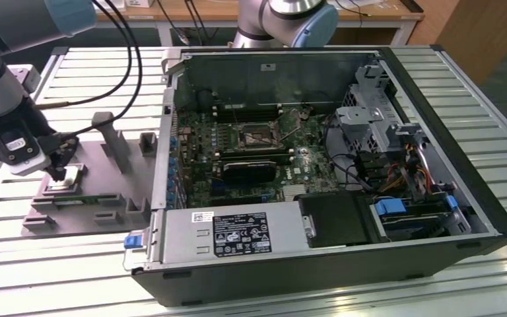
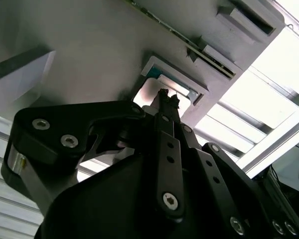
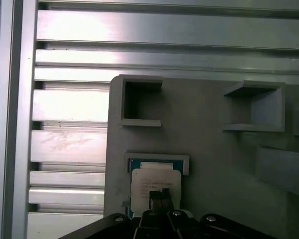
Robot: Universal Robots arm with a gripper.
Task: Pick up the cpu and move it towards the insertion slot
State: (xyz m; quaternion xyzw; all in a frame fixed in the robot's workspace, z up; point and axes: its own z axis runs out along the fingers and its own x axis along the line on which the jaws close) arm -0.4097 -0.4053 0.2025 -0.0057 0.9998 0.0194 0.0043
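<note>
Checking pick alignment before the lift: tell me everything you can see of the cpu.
The cpu is a small flat square chip, its top pale shiny metal with faint print; a blue strip shows along one side. It lies flat, not lifted, in a framed square recess of the grey fixture plate on the slatted table, outside the computer case, at the exterior view's left. The gripper hangs right over its top; contact cannot be confirmed.
</note>
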